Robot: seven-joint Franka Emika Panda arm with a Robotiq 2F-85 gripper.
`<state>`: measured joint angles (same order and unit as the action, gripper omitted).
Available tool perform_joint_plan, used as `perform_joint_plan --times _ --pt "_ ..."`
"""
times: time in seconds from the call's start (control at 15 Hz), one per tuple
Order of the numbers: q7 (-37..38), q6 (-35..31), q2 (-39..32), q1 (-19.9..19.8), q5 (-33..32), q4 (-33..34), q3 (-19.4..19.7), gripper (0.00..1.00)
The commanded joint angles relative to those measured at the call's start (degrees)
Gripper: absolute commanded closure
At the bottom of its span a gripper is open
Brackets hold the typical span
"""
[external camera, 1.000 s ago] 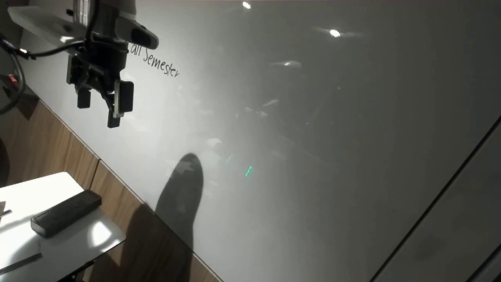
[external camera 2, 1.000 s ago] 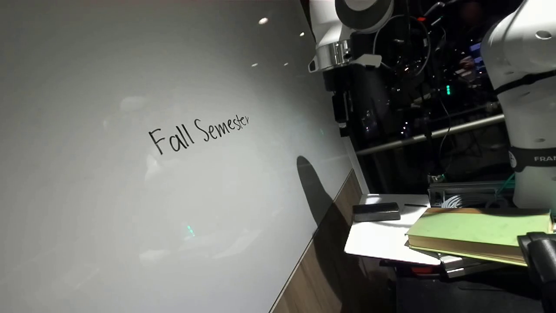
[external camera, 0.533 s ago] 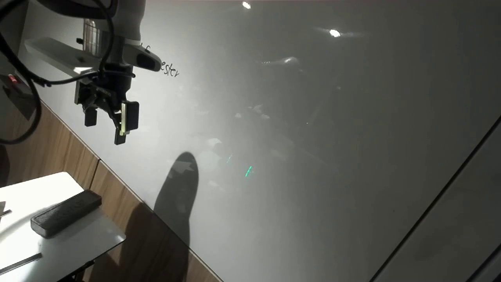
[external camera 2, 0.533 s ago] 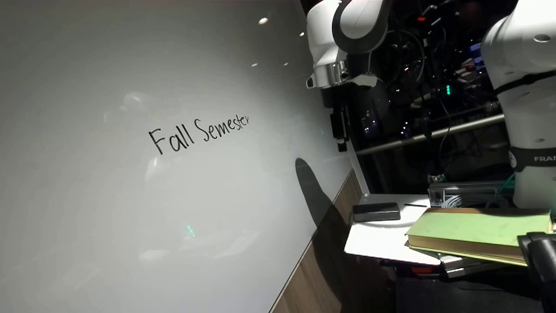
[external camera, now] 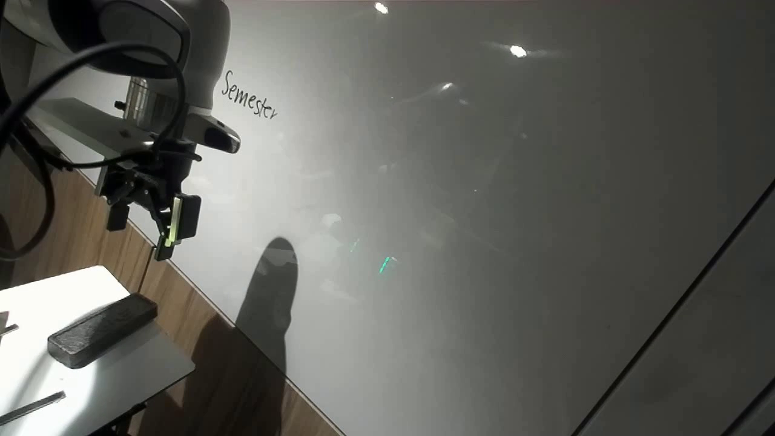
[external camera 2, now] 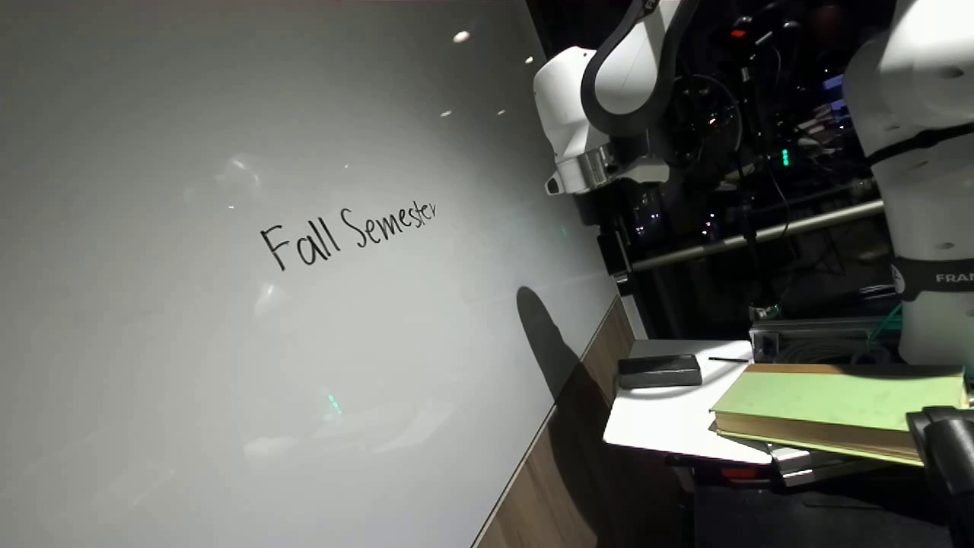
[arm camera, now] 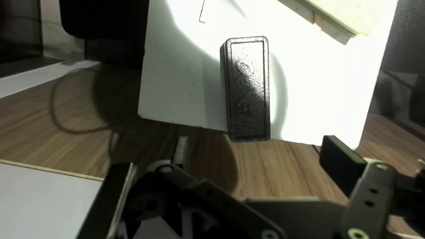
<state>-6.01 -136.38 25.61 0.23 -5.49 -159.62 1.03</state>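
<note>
Black block [arm camera: 247,89], resting below the spread, empty gripper [external camera: 140,234], looks light and stiff to me, probably best pinched across its narrow width, midway along.

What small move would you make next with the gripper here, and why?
Probably ease the open gripper over toward the black block on the white tabletop before lowering: in the wrist view the block shows beyond the fingertips, not between them, and nothing is held.
</note>
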Motion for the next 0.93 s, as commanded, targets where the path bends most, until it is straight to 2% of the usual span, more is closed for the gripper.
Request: perform_joint_plan --times 0.0,0.47,0.87 --pt "-1.1 -1.1 -4.8 0.2 -0.2 0.0 0.0 0.00" --pt "-0.2 -7.8 -17.8 1.1 -0.1 0.0 -1.1 0.00" --pt "2.2 -20.2 -30.1 2.2 -1.3 -0.1 -3.0 0.00"
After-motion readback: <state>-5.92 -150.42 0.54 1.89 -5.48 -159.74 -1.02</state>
